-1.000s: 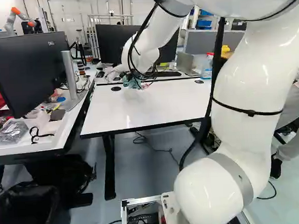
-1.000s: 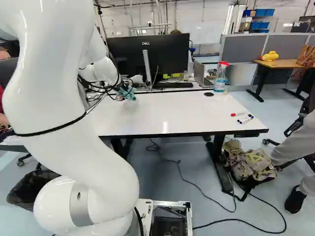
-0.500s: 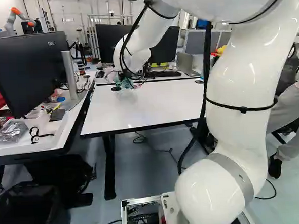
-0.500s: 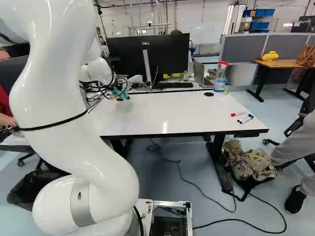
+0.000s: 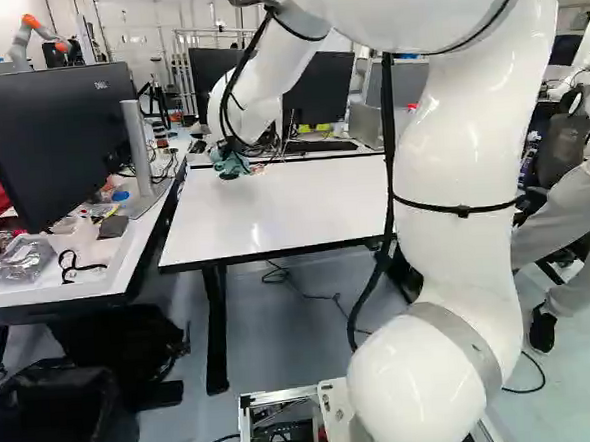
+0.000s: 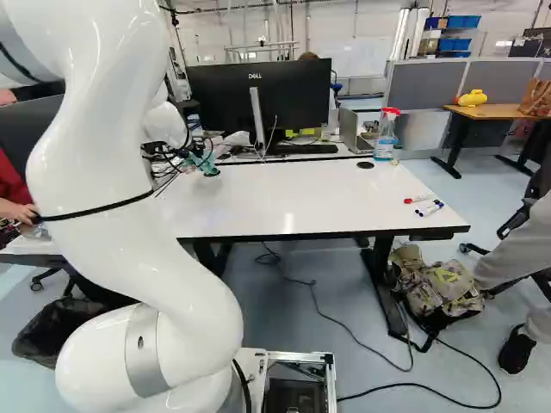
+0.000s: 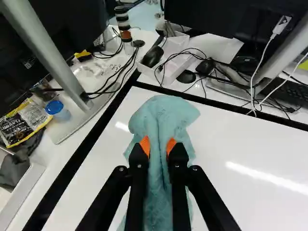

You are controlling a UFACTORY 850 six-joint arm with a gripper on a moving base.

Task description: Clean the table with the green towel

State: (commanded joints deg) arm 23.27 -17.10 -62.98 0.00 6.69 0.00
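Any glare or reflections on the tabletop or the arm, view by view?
Wrist view: a long bright streak on the white tabletop to one side of the towel, a shorter one on its other side; right base view: a small bright patch near the tabletop's front edge; both base views: glossy highlights on the arm.

Between my orange pads point(image 7: 145, 144), the green towel point(image 7: 164, 118) is showing soft, matt cloth, bunching into rough folds. My black fingers point(image 7: 138, 175) are looking hard and mostly matt. The white tabletop point(image 7: 236, 144) is gleaming, smooth and glossy, throwing back a streak of light. My white arm point(image 5: 460, 141) is shining too, while its grey band point(image 5: 467, 339) is giving a duller, metallic sheen. The spray bottle point(image 6: 386, 144) is showing clear plastic; the snack packet point(image 7: 33, 120) is glinting with crinkled, glossy film; the backpack point(image 6: 443, 291) is showing matt cloth; the far table point(image 6: 498, 112) is showing wood.
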